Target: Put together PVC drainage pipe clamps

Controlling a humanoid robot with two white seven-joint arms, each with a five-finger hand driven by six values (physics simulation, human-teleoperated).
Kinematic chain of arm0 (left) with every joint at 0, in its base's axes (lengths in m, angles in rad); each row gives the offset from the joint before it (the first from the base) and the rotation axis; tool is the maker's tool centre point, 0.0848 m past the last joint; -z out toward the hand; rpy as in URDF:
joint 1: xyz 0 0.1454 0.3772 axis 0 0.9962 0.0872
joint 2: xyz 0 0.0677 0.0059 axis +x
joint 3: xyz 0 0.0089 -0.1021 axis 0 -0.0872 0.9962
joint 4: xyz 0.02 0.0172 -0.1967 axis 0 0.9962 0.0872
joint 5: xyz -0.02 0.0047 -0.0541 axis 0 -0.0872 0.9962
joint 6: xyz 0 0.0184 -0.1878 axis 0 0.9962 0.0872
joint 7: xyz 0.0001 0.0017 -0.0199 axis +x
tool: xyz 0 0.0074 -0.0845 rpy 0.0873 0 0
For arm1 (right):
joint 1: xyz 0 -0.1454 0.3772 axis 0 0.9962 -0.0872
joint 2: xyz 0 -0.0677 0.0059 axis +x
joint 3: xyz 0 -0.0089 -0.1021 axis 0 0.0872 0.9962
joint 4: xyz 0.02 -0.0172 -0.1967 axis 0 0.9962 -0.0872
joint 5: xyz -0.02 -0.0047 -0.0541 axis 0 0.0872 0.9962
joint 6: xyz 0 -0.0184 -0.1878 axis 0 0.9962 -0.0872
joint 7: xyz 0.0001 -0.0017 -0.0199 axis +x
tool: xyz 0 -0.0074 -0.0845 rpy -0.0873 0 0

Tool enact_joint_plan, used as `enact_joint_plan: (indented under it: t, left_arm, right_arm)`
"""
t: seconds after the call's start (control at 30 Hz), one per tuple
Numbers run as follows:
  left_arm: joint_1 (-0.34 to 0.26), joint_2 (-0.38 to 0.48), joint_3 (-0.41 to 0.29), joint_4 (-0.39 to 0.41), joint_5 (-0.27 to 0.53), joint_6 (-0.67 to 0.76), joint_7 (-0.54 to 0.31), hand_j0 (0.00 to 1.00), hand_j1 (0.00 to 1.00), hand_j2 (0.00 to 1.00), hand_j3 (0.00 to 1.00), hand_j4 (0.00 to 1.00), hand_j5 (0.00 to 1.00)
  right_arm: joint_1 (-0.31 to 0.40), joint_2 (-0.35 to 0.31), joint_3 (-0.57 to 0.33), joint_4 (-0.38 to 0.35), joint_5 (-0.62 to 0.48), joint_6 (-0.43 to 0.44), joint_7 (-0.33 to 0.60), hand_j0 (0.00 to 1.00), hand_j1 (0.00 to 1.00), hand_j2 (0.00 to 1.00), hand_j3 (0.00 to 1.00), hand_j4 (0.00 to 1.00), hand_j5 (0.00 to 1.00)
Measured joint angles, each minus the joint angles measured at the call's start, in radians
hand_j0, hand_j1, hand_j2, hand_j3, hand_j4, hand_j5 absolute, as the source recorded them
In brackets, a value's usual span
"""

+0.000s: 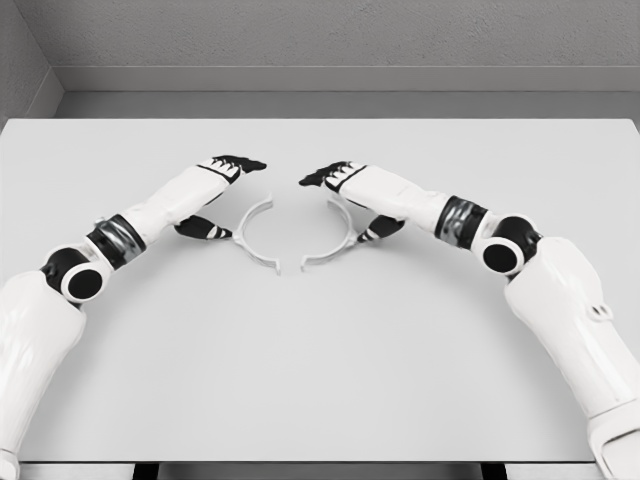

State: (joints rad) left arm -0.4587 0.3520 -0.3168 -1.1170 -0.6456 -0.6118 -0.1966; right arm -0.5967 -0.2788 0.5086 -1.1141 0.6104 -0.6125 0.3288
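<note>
Two thin white half-ring clamp pieces lie flat near the middle of the table (pixel 320 380), open sides facing, their ends apart: the left half-clamp (pixel 252 236) at nine o'clock of the gap, the right half-clamp (pixel 338 238) at three. The left hand (pixel 222 190) and right hand (pixel 350 195) arch over them, fingers spread, holding nothing. Likely light, stiff, slippery plastic; best pinched at mid-arc, outer rim, leaving the end tabs free.

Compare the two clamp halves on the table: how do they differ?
The left clamp half bows left, opening right, by the left hand; the right clamp half mirrors it by the right hand. Their ends face across small gaps, not joined. Both are white half-rings lying flat.
</note>
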Motion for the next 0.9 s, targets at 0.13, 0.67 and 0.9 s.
enact_joint_plan:
  t: [0.13,0.67,0.9]
  left_arm:
    - [0.003,-0.008,0.000,-0.003,-0.001,0.000,0.000,1.00,1.00,1.00,1.00,1.00,1.00]
    - [0.014,-0.016,0.000,-0.014,-0.006,0.000,0.000,1.00,1.00,1.00,1.00,1.00,1.00]
    - [0.028,-0.005,0.000,-0.051,0.003,0.000,0.001,1.00,1.00,1.00,1.00,1.00,1.00]
  right_arm:
    - [-0.032,-0.008,-0.005,0.008,-0.004,0.000,-0.001,1.00,1.00,1.00,1.00,1.00,1.00]
    - [0.172,-0.355,-0.320,-0.255,-0.070,0.000,-0.001,1.00,1.00,1.00,1.00,1.00,1.00]
    - [0.264,-0.375,-0.400,-0.266,-0.075,0.000,0.005,1.00,1.00,1.00,1.00,1.00,1.00]
